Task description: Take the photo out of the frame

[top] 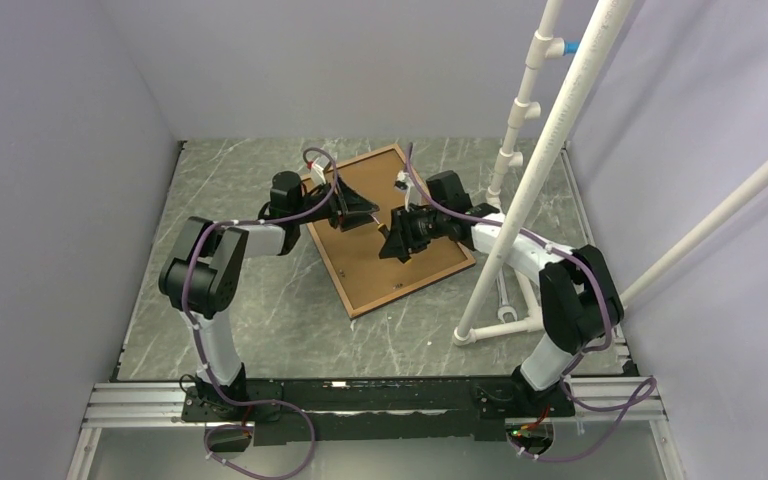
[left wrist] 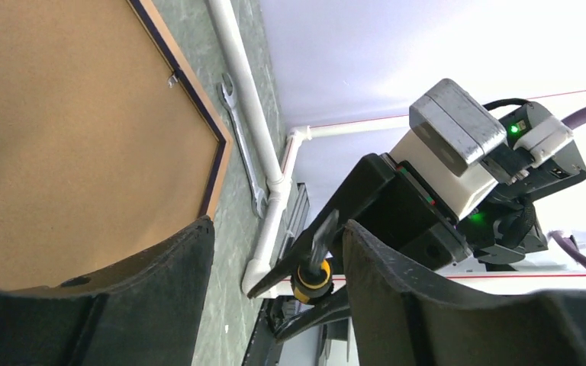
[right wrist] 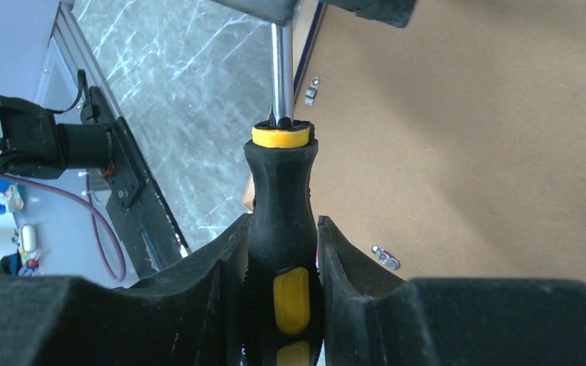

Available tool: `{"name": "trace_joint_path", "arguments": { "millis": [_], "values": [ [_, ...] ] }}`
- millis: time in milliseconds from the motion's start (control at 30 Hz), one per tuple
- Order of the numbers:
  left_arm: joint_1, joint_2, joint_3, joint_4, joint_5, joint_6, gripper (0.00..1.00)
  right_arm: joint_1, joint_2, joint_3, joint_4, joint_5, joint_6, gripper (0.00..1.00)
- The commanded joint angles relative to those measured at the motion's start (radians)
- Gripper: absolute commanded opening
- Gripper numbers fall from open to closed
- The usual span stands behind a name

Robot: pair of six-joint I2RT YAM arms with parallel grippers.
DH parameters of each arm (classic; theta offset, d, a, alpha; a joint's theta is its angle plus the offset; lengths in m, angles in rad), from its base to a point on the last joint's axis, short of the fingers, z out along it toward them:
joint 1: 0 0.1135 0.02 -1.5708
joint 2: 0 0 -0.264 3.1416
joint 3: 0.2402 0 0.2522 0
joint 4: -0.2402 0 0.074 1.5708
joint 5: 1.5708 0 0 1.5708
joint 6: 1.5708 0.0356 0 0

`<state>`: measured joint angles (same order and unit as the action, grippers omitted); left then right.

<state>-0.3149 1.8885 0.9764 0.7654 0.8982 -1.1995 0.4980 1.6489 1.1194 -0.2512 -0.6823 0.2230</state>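
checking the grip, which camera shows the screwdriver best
The right wrist view: the screwdriver fills the centre, its black-and-yellow handle clamped in the right gripper, steel shaft pointing away. The left wrist view catches only its yellow collar and some shaft. In the top external view it is small but can be made out.

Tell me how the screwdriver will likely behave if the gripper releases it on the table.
Its round handle suggests the screwdriver would probably roll. The ribbed black grip looks rubbery, so slipping from the right gripper seems unlikely. The metal shaft looks stiff.
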Motion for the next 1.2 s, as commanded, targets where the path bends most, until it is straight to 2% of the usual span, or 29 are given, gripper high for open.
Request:
{"name": "trace_joint_path", "arguments": {
  "millis": [0,100,133,167,200,267,300,400,500,800,900,1067,1167],
  "values": [
    [-0.002,-0.004,0.009,0.078,0.049,0.002,0.57,0.019,-0.001,0.041,0.057,-0.045,-0.032,0.00],
    [-0.001,-0.013,0.005,0.079,0.058,0.012,0.33,0.024,-0.013,0.026,0.074,-0.022,-0.011,0.00],
    [0.001,-0.014,0.007,0.084,0.067,0.006,0.19,0.025,-0.021,0.016,0.084,0.001,0.004,0.04],
    [0.004,-0.013,0.009,0.087,0.074,-0.003,0.06,0.025,-0.033,0.004,0.094,0.038,0.026,0.16],
    [0.009,-0.014,0.005,0.093,0.077,-0.018,0.00,0.025,-0.046,-0.014,0.112,0.077,0.055,0.33],
    [0.017,-0.020,-0.009,0.138,0.076,-0.053,0.00,0.024,-0.085,-0.066,0.177,0.145,0.128,0.63],
    [0.023,-0.025,-0.014,0.157,0.073,-0.071,0.00,0.024,-0.108,-0.104,0.226,0.172,0.175,0.73],
    [0.032,-0.040,-0.033,0.188,0.062,-0.112,0.00,0.025,-0.182,-0.238,0.429,0.217,0.320,0.86],
    [0.037,-0.052,-0.057,0.205,0.047,-0.138,0.00,0.029,-0.208,-0.351,0.632,0.199,0.436,0.99],
    [0.050,-0.020,-0.076,0.288,0.039,-0.213,0.00,0.054,-0.166,-0.442,0.866,0.165,0.548,0.99],
    [0.050,-0.023,-0.077,0.273,0.036,-0.199,0.00,0.055,-0.146,-0.437,0.896,0.157,0.549,0.89],
    [0.050,-0.012,-0.086,0.294,0.028,-0.218,0.00,0.054,-0.091,-0.405,0.943,0.119,0.575,0.64],
    [0.050,-0.007,-0.088,0.300,0.026,-0.223,0.00,0.054,-0.052,-0.388,0.967,0.092,0.589,0.59]
  ]
}}
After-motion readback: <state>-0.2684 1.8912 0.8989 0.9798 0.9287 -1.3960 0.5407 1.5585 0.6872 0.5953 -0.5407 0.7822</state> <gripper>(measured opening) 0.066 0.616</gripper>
